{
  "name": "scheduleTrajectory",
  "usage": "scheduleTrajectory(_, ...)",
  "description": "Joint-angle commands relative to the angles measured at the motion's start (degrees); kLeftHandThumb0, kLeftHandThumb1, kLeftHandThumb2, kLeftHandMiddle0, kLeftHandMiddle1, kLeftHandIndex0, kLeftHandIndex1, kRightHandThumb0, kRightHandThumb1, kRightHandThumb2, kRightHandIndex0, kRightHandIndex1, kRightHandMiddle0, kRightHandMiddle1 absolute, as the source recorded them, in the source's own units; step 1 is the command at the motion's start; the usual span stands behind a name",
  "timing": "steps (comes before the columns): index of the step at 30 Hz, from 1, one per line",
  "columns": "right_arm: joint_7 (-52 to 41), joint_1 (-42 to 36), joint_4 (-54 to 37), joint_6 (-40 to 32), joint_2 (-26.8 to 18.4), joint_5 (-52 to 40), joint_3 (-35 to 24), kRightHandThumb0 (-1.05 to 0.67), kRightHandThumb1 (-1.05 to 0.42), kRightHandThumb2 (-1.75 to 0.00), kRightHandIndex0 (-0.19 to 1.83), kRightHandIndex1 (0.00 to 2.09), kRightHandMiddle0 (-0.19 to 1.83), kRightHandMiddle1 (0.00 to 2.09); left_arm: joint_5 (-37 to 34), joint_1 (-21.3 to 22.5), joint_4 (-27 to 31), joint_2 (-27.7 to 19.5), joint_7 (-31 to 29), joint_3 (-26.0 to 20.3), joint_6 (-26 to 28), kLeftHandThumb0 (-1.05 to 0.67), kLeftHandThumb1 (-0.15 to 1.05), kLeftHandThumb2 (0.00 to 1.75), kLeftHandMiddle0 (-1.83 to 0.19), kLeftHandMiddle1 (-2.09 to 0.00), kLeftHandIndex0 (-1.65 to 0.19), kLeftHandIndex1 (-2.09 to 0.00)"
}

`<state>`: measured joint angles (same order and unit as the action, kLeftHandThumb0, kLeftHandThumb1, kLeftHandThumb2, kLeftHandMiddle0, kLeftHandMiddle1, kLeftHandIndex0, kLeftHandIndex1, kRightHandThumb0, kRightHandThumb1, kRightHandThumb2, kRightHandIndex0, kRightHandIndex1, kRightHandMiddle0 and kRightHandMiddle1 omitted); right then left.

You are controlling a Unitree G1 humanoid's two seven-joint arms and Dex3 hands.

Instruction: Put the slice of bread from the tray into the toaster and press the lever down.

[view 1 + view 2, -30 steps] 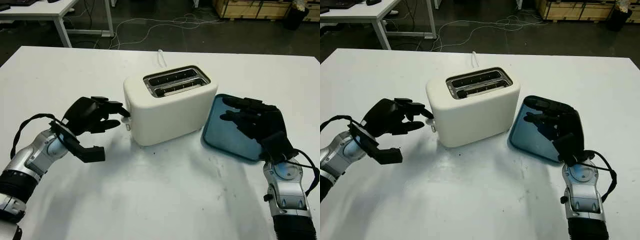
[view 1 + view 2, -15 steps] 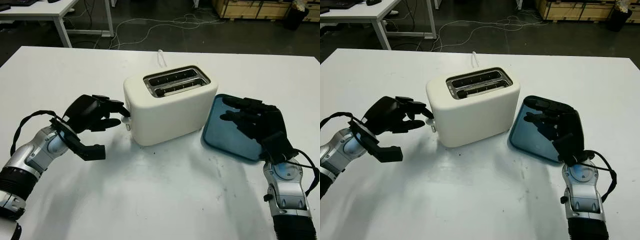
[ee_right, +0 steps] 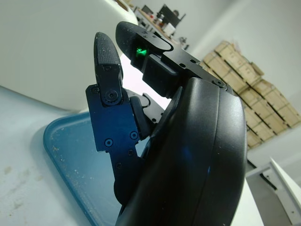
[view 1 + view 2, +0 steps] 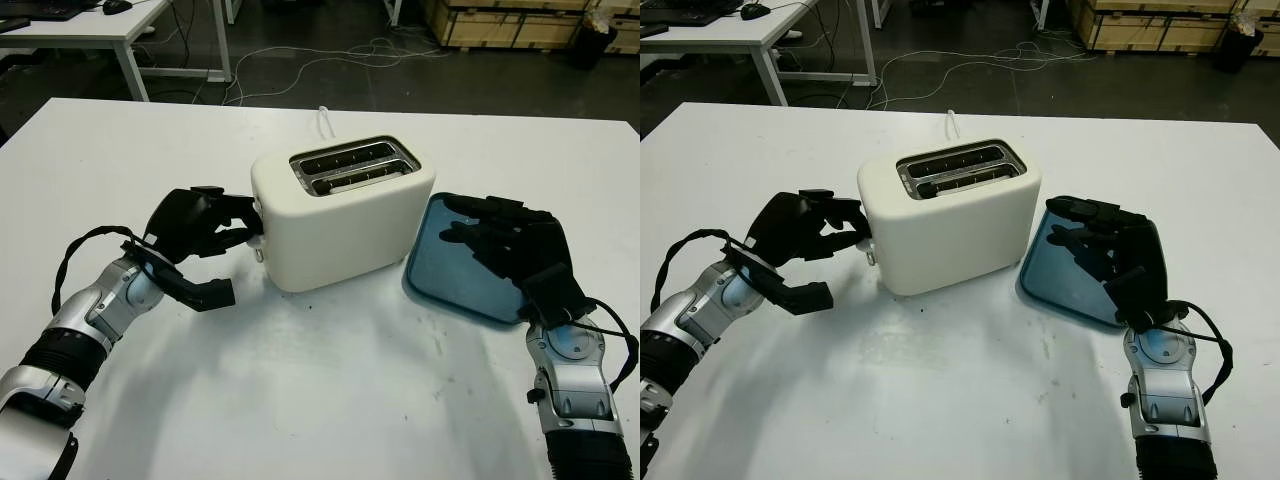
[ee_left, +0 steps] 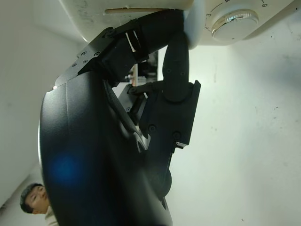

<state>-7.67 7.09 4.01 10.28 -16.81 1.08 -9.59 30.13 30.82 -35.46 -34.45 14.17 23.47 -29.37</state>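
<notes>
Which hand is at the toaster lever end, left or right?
The left hand: its fingers reach the toaster at the end face with the lever. The right hand is open over the blue tray, on the toaster's other side.

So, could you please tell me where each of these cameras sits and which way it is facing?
Left eye view: on the head, looking forward and down at the white table, toaster and blue tray; both arms enter from below.
Right eye view: beside it, same scene shifted slightly; left hand at the toaster's end, right hand over the tray.
Left wrist view: behind the left hand, facing the toaster's dial.
Right wrist view: behind the right hand, looking across the tray at the toaster's side.
Shared: the toaster appears in all four.
</notes>
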Motion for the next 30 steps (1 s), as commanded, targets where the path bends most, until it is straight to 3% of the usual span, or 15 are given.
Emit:
scheduleTrajectory(1, -0.03, -0.08, 1.15, 1.58, -0.45, 0.12, -0.01, -0.51, -0.92, -0.17, 1.00, 0.54, 1.06, 0.00, 13.83, -6.49, -8.29, 8.71, -9.29, 15.04, 7.15, -0.31, 0.92, 0.24, -0.68, -1.20, -0.87, -0.51)
scheduleTrajectory(12, 0.12, -0.01, 0.60, 1.35, -0.43, 0.45, 0.19, -0.47, -0.92, -0.17, 1.00, 0.55, 1.06, 0.00, 12.95, -6.66, -6.88, 8.30, -10.70, 15.03, 7.54, -0.31, 0.92, 0.23, -0.64, -1.39, -0.88, -0.59)
scheduleTrajectory(18, -0.11, -0.06, 0.00, 0.47, -0.29, -0.03, 0.16, -0.48, -0.92, -0.17, 0.99, 0.56, 1.06, 0.00, 12.06, -7.54, -2.14, 5.66, -8.31, 13.09, 4.85, -0.32, 0.92, 0.25, -0.67, -1.28, -0.83, -0.60)
scheduleTrajectory(25, -0.02, 0.10, 0.09, 0.55, -0.51, 0.32, 0.33, -0.48, -0.92, -0.17, 0.99, 0.56, 1.06, 0.00, 4.69, -11.10, 10.56, -1.78, -0.77, 1.46, 0.73, -0.33, 0.92, 0.16, -0.62, -1.48, -0.80, -0.62)
scheduleTrajectory(30, -0.29, 0.34, 0.67, 0.65, -0.34, -0.34, 0.23, -0.48, -0.92, -0.16, 0.98, 0.57, 1.05, 0.00, -0.50, -14.22, 19.45, -4.90, -0.72, -8.96, 2.17, -0.30, 0.92, 0.18, -0.55, -1.46, -0.74, -0.65)
